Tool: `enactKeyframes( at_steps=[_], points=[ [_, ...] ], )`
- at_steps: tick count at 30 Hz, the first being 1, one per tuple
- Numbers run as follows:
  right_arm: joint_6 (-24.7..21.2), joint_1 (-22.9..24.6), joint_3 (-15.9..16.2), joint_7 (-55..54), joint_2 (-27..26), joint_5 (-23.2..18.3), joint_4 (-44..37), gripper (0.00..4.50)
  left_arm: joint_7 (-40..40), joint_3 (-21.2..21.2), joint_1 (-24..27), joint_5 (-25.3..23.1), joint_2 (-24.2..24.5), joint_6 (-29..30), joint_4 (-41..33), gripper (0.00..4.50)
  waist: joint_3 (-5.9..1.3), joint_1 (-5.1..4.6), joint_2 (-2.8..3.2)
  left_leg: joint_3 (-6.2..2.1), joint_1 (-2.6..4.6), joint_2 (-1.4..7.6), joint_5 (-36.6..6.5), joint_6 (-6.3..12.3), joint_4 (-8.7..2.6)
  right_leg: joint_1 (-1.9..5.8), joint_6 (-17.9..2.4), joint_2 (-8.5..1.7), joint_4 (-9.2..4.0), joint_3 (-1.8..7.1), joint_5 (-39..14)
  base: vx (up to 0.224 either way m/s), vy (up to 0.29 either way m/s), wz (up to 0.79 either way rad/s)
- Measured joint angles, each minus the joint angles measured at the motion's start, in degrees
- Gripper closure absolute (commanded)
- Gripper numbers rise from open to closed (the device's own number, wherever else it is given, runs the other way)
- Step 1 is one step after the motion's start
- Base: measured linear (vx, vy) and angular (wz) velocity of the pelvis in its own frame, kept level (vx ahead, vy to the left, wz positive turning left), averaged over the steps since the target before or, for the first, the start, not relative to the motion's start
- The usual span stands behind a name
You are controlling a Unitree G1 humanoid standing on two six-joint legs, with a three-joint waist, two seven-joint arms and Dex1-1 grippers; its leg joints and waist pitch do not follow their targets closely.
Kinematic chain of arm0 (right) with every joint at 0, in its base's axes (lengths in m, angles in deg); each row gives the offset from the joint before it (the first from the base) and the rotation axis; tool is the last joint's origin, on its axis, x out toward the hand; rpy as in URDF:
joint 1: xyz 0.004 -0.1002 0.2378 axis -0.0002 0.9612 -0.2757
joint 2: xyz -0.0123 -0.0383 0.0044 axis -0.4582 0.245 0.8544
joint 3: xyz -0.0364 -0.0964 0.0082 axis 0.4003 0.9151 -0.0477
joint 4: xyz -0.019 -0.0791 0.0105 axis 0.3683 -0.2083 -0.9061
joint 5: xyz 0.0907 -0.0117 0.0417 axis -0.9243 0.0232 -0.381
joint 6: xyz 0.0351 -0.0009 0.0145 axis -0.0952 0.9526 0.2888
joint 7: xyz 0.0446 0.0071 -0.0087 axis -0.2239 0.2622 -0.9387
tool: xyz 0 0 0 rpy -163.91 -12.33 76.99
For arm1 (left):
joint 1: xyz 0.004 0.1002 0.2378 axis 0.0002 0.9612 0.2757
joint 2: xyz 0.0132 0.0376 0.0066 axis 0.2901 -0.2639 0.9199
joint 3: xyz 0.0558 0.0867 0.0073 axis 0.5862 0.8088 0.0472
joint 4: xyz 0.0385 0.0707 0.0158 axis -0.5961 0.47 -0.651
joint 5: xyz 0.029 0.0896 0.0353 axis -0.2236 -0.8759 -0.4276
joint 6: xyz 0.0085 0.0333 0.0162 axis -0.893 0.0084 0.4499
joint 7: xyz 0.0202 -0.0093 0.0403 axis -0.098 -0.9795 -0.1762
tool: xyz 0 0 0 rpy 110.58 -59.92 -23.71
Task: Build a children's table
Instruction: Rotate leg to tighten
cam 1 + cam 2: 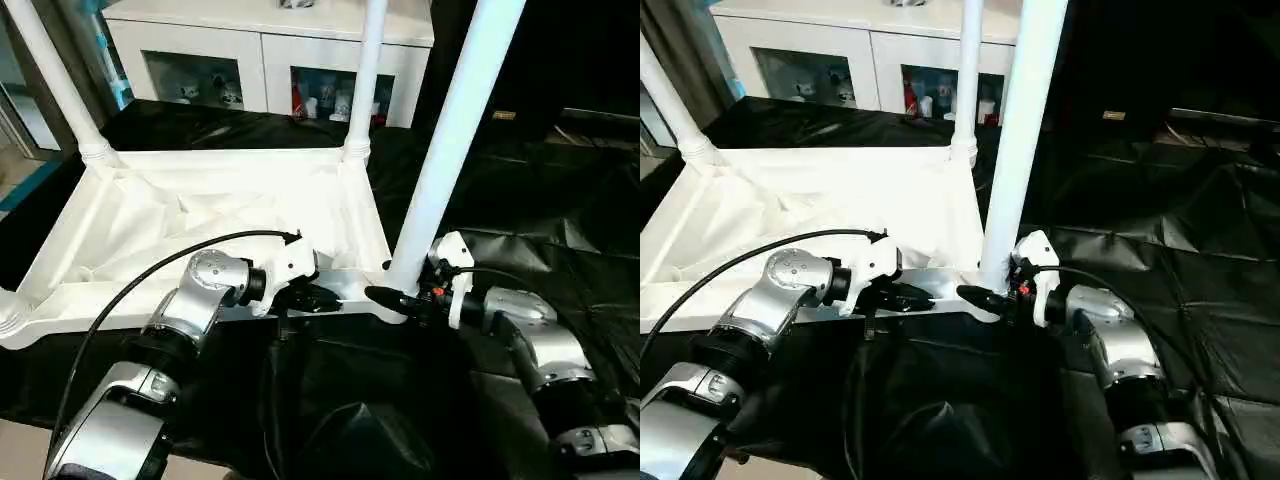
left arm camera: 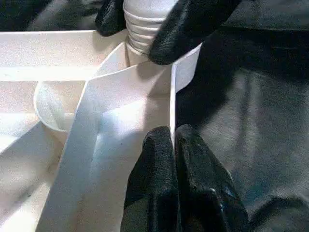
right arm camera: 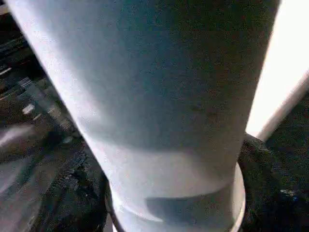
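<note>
Nearby, left pincer (image 2: pixel 173 145) pinches the table's rim (image 2: pixel 172 101); right pincer (image 1: pixel 395 298) straddles a leg (image 1: pixel 450 140).

The children's table (image 1: pixel 150 215) runs off the left edge of the head views, and its upright legs are cut by the top edge. Small items behind the cabinet (image 1: pixel 270 40) glass, upper centre, are too small to identify.
</note>
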Motion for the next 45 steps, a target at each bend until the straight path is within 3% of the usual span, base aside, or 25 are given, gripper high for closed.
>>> enactKeyframes(
  at_steps=[5,9,12,13,21,29,32,37,41,45],
  points=[
    [0.96,-4.23,-5.31,-18.94,-5.57,0.98,6.87,1.67,12.87,-0.09,-4.48,-2.63,-5.92,3.39,6.08,4.5,-0.04,-0.92,-0.29,0.0,0.05,-0.05,-0.05,-0.17,0.03,0.22,0.02,-0.03,-0.35,0.05,0.18,0.0,0.0,0.0],
    [2.28,-7.34,-8.21,-31.05,-8.5,1.79,11.23,1.68,21.76,-0.22,-7.77,-3.6,-11.25,5.83,10.92,4.5,-0.05,-0.89,-0.27,0.05,0.04,-0.11,0.02,-0.05,0.03,0.4,-0.05,-0.12,-0.56,0.07,0.34,0.0,0.0,0.0],
    [3.6,-8.48,-8.53,-34.54,-9.49,2.71,12.99,1.68,23.59,-0.36,-8.66,-3.83,-12.74,5.26,12.67,4.5,-0.12,-0.94,-0.13,0.06,0.06,-0.16,0.03,-0.04,0.03,0.46,0.12,-0.2,-0.56,0.05,0.47,0.0,0.0,0.0],
    [4.24,-9.0,-8.61,-34.78,-9.71,2.75,13.85,1.13,23.69,-0.5,-8.96,-3.86,-12.79,5.03,13.16,4.5,-0.12,-0.96,-0.11,0.05,0.05,-0.15,0.03,-0.04,0.01,0.44,0.13,-0.19,-0.57,0.03,0.49,0.0,0.0,0.0],
    [6.23,-9.14,-8.53,-30.2,-10.04,2.85,14.71,0.49,25.9,-1.42,-9.36,-4.32,-11.94,3.43,14.39,4.5,-0.13,-1.66,-0.09,0.04,0.0,-0.12,0.04,-0.03,-0.02,0.31,0.15,-0.18,-0.57,-0.01,0.55,0.0,0.0,0.0],
    [5.43,-5.14,-5.03,-15.02,-5.14,2.01,9.48,0.49,16.24,-1.15,-6.62,-3.99,-6.71,-1.06,11.03,4.5,-0.13,-1.59,-0.05,0.0,-0.13,-0.03,0.22,0.27,-0.11,0.06,0.16,-0.03,-0.56,0.0,0.54,0.0,0.0,0.0],
    [2.99,-1.83,-1.32,-4.0,0.19,1.23,3.55,0.49,7.55,-0.52,-3.61,-1.84,-3.32,-1.62,6.16,4.5,-0.12,-0.88,0.02,0.04,-0.14,-0.03,0.2,0.29,-0.16,0.08,0.17,-0.03,-0.62,0.0,0.45,0.0,0.0,0.0],
    [-0.95,0.77,2.14,6.0,4.22,-0.16,-2.98,0.49,-1.76,0.22,-1.34,0.08,-0.91,-2.05,2.41,4.5,-0.11,0.34,0.08,0.1,-0.14,0.0,0.2,0.28,-0.17,0.06,0.18,-0.05,-0.6,-0.01,0.43,0.0,0.0,0.0],
    [-2.15,1.86,2.78,8.88,5.34,-0.66,-5.02,0.49,-4.24,0.21,-0.13,0.66,0.11,-1.68,0.47,4.5,-0.1,0.36,0.08,0.11,-0.13,0.0,0.04,0.01,-0.14,0.06,0.18,-0.07,-0.57,-0.01,0.44,0.0,0.0,0.0],
    [-3.87,2.46,3.23,10.27,6.06,-1.35,-6.61,0.85,-5.99,0.2,1.11,1.12,0.88,-0.5,-1.83,4.5,-0.11,0.39,0.1,0.11,-0.13,0.01,0.04,0.0,-0.15,0.05,0.21,-0.06,-0.56,-0.02,0.42,0.0,0.0,0.0]
  ],
)
